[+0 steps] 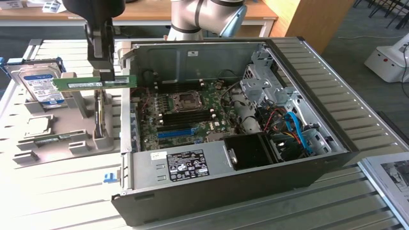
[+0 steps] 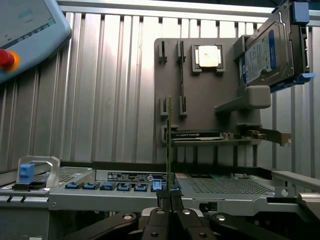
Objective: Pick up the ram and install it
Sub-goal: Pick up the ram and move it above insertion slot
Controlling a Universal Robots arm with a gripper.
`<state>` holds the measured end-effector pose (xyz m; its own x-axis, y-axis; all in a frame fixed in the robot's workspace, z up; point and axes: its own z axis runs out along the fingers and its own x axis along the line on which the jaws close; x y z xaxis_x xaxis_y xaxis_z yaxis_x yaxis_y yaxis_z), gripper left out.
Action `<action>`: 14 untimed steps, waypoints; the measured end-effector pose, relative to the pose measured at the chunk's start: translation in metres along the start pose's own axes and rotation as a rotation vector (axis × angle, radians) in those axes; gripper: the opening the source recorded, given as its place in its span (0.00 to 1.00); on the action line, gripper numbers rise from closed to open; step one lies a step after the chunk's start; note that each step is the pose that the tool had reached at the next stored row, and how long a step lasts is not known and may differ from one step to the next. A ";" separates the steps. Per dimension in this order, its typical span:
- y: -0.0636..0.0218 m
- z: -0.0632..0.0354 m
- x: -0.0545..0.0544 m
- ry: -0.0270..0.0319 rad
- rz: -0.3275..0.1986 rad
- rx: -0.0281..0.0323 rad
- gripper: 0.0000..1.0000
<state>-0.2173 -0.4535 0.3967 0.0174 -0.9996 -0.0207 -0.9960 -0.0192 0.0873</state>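
Note:
The ram (image 1: 95, 83), a long green circuit-board stick, hangs level in the air above the grey parts holder, just outside the open computer case. My gripper (image 1: 106, 76) is shut on it near its middle. In the wrist view the ram (image 2: 169, 142) stands edge-on as a thin line rising from my closed fingertips (image 2: 169, 194). The motherboard (image 1: 185, 115) with its dark memory slots lies inside the case, to the exterior view's right of the ram.
The grey parts holder (image 1: 64, 139) carries a hard drive (image 1: 39, 86), a square silver processor (image 1: 36, 125) and another card stick (image 1: 99, 117). The open case wall (image 1: 128, 96) stands between holder and motherboard. A teach pendant (image 2: 27, 35) lies on the slatted table.

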 end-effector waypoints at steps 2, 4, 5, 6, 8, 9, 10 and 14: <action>0.0008 0.0001 0.000 0.0001 -0.001 0.0051 0.11; 0.0016 0.0002 0.000 0.0002 -0.003 0.0105 0.11; 0.0019 0.0002 0.000 0.0004 -0.004 0.0127 0.11; 0.0019 0.0002 0.000 0.0003 -0.004 0.0136 0.11; 0.0019 0.0002 0.000 0.0003 -0.004 0.0136 0.11; 0.0019 0.0002 0.000 0.0004 -0.004 0.0137 0.11; 0.0018 0.0002 0.000 0.0004 -0.004 0.0137 0.11; -0.0035 -0.0003 0.000 0.0004 -0.004 0.0137 0.11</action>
<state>-0.2138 -0.4535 0.3967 0.0214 -0.9996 -0.0207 -0.9970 -0.0229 0.0736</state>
